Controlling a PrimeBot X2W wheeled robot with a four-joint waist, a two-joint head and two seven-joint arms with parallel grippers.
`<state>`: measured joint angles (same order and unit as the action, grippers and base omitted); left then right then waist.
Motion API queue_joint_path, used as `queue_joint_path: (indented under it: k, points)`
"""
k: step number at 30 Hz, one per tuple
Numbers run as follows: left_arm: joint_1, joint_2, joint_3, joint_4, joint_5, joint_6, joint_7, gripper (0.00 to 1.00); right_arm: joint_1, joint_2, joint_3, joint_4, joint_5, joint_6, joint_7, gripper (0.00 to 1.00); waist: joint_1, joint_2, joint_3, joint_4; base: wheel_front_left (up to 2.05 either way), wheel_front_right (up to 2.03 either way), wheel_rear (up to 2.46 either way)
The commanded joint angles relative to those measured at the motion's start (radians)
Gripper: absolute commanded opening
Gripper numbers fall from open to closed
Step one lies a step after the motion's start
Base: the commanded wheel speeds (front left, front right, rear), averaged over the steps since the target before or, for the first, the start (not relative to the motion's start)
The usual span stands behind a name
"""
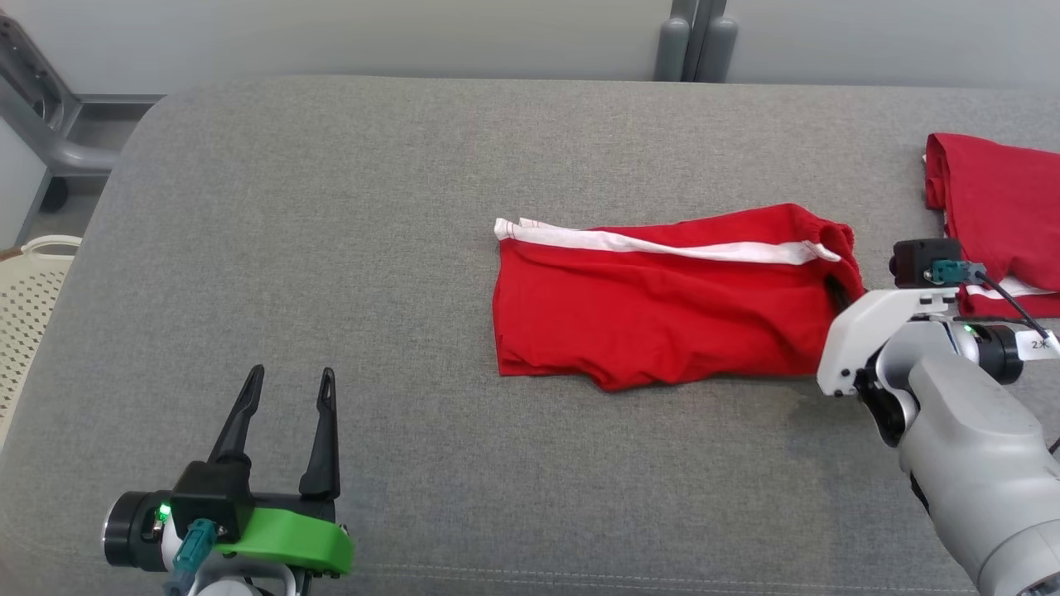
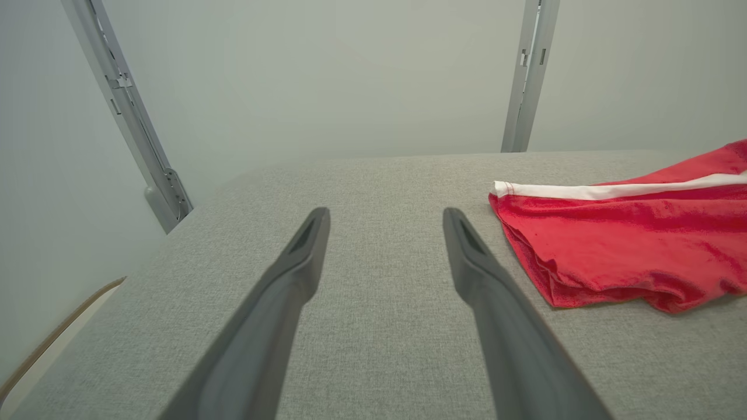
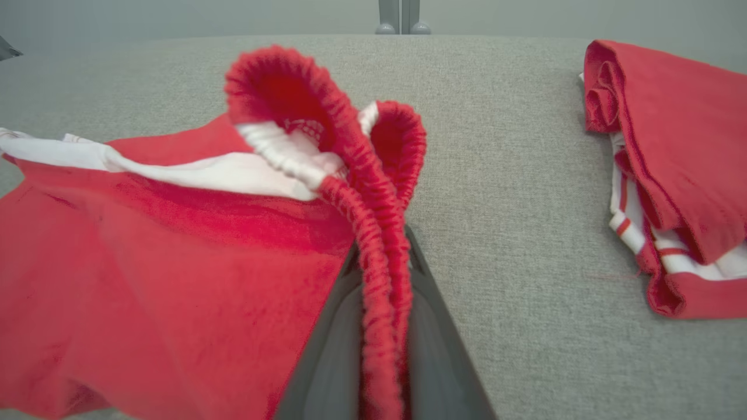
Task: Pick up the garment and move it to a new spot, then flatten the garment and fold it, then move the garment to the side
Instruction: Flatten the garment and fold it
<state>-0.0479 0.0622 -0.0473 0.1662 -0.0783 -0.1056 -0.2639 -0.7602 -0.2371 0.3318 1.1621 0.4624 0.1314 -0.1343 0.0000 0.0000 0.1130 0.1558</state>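
Hovering near-left over bare bench, the L gripper is spread wide w/ nothing btwn its fingers, well apart from the shorts. Over on the right, the R gripper is clenched on the waistband; the elastic bunches up in two loops beyond the fingertips. The shorts lie mid-bench, doubled leg on leg, w/ the white stripe along the far edge and the hems pointing left. They're flat bar a few wrinkles and the raised, bunched waistband end. Further right, a 2nd red garment sits folded, apart from the shorts.

The step looks like the cross fold, waistband over to hems, though a drag to the side can't be ruled out. To fold well:
- Lift only enough to clear the cloth below, then carry the band left in a low arc.
- Track parallel to the stripe so the edges line up.
- The pinch is at one point only, so the far end of the band will prob. sag. Go slow.
- Bring the L gripper in to pin the mid-line or hems so the bottom layer doesn't slide.
- The grip seems to take both layers, but that's not certain. Watch for one slipping.
- Let go only once the band rests on the hems.
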Motion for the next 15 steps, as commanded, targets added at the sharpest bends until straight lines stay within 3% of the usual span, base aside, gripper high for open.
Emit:
queue_joint_path:
  k: [1,7,15]
  points:
    - [0.009,0.000,0.001,-0.002,-0.002,0.001,0.001,1.00,0.000,0.007,0.010,-0.031,0.034,-0.001,0.012,0.00,0.0000,0.0000,-0.001,-0.006,0.00,0.00,0.00]
    - [0.008,-0.001,-0.001,0.001,-0.007,-0.001,0.001,1.00,0.034,0.024,0.053,-0.198,0.237,-0.001,0.118,0.00,0.0000,0.0000,-0.008,-0.013,0.00,0.00,0.00]
    - [0.013,-0.003,-0.012,0.005,-0.011,-0.004,0.001,1.00,0.083,0.000,0.099,-0.406,0.503,-0.001,0.256,0.00,0.0000,0.0000,-0.020,0.007,0.00,0.00,0.00]
